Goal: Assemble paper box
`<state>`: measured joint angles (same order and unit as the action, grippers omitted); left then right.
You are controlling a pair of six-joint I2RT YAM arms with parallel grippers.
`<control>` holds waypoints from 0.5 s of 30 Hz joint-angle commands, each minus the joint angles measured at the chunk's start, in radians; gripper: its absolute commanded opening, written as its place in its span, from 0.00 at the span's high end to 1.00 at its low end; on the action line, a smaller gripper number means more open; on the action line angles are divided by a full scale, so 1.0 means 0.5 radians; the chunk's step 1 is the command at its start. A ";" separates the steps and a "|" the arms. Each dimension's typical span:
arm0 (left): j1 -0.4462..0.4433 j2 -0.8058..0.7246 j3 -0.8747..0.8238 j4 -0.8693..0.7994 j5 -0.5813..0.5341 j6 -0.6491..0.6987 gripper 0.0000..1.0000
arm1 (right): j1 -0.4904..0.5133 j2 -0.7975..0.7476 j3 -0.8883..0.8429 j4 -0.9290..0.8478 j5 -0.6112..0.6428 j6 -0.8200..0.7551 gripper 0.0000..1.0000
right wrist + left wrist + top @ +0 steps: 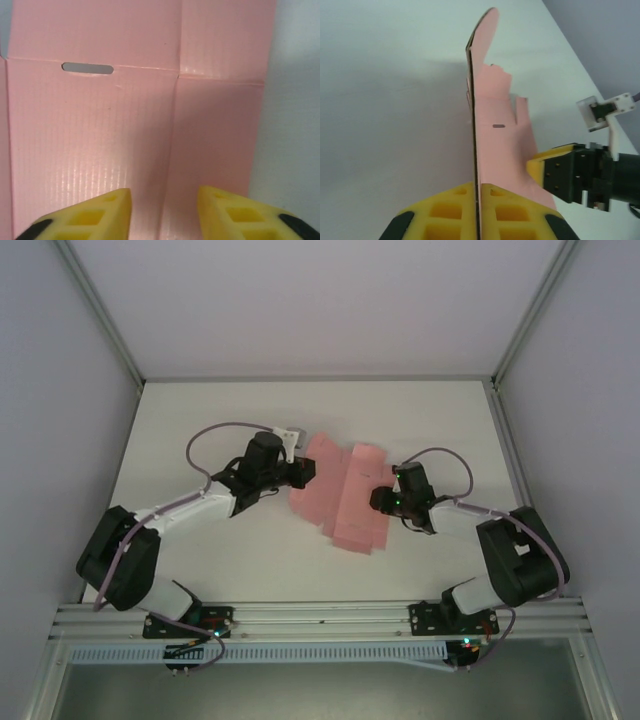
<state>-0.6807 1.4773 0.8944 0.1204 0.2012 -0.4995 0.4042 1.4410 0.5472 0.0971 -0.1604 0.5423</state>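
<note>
Both sides of the paper box, a flat pink sheet on the table, are attended. The left end effector is clamped on its edge; the right end effector, jaws apart, hovers over a crease running straight ahead from it.

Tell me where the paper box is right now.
In the top view the paper box lies unfolded at the middle of the table; the left gripper pinches its left edge and the right gripper hovers open over its right side.
</note>
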 commanded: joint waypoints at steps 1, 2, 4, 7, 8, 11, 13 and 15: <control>-0.016 -0.098 0.004 -0.095 -0.084 0.159 1.00 | -0.001 -0.147 0.091 -0.267 0.048 -0.041 0.52; -0.017 -0.120 0.009 -0.103 -0.097 0.168 1.00 | -0.001 -0.203 0.106 -0.289 0.052 -0.038 0.49; -0.016 -0.194 0.032 -0.100 -0.070 0.224 1.00 | -0.001 -0.370 0.133 -0.345 0.079 -0.023 0.39; -0.016 -0.334 0.078 -0.066 0.009 0.247 1.00 | -0.015 -0.637 0.108 -0.371 0.124 0.030 0.24; -0.019 -0.385 0.093 -0.037 0.049 0.248 1.00 | -0.027 -0.731 0.075 -0.353 0.119 0.039 0.20; -0.019 -0.502 0.195 -0.013 0.209 0.272 1.00 | -0.092 -0.977 -0.045 -0.210 0.028 0.055 0.05; -0.017 -0.564 0.287 -0.049 0.294 0.317 1.00 | -0.157 -1.100 -0.108 -0.121 -0.059 0.088 0.00; -0.019 -0.642 0.356 -0.050 0.365 0.375 1.00 | -0.234 -1.212 -0.169 0.011 -0.201 0.099 0.00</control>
<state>-0.6827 1.2198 1.0042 0.0746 0.2920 -0.3771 0.3233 0.8833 0.5095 0.0204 -0.1776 0.5697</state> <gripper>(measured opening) 0.058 0.996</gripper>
